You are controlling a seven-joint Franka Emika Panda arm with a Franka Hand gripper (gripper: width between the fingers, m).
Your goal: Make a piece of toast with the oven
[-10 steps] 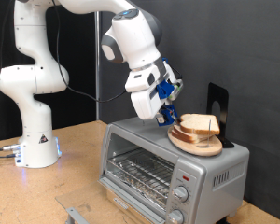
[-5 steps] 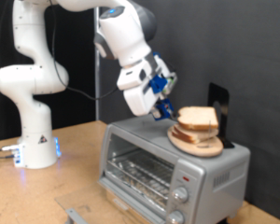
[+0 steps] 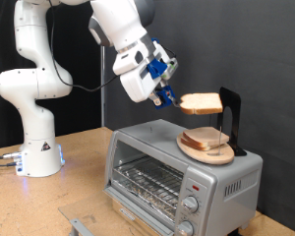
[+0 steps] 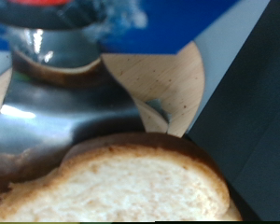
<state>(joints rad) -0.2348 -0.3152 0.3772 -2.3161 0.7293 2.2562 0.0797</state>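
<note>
Claw: our claw (image 3: 171,98) holds a metal spatula with the piece of toast (image 3: 200,102) on its blade, held flat in the air above the oven (image 3: 177,172).
Risk: we judge the thin edge grip could let the slice sag, tear or slip; it could also clip the black stand (image 3: 229,116).
Toast: pale crumb, golden-brown crust (image 4: 131,149).
Below: stacked bread slices (image 3: 206,143) on a wooden plate (image 3: 201,155) atop the oven.

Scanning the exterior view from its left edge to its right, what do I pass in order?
Robot base → hand, holding the piece of toast on a spatula → black stand at the back of the oven top.
</note>
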